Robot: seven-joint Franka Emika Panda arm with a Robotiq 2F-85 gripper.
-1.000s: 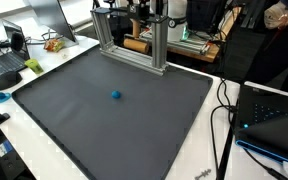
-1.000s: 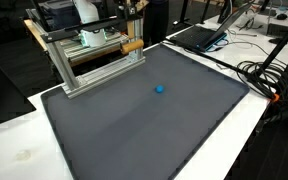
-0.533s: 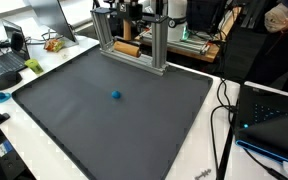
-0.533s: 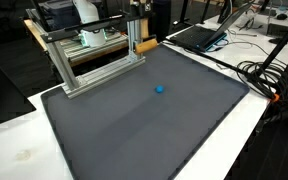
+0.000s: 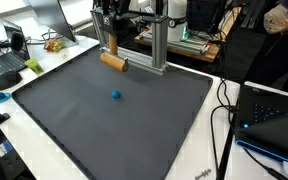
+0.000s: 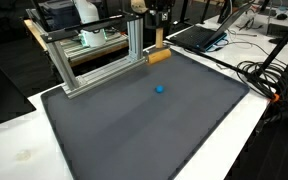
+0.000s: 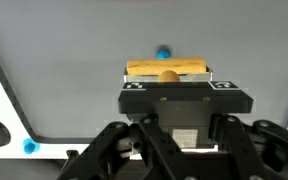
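Right now we are holding a wooden roller [image 7: 184, 67] in our gripper [image 7: 167, 75]. The fingers are squeezing tight on the handle of the roller, so it is sitting level and not tipping to one end. We are gripping the handle across its short way. We think the long way is too wide for the fingers.

In both exterior views the roller is hanging in the air, up over the middle of the dark mat [image 5: 84, 125]. It is not touching the mat. It is hanging well out from the metal frame [image 6: 94, 68], and it looks apart from the posts, so nothing is bumping.

A little blue ball [image 5: 116, 96] is lying alone on the mat, near the middle and well apart from the frame. In the wrist view we are seeing the ball peeking out just past the roller, so the roller is hanging between our camera and the ball.
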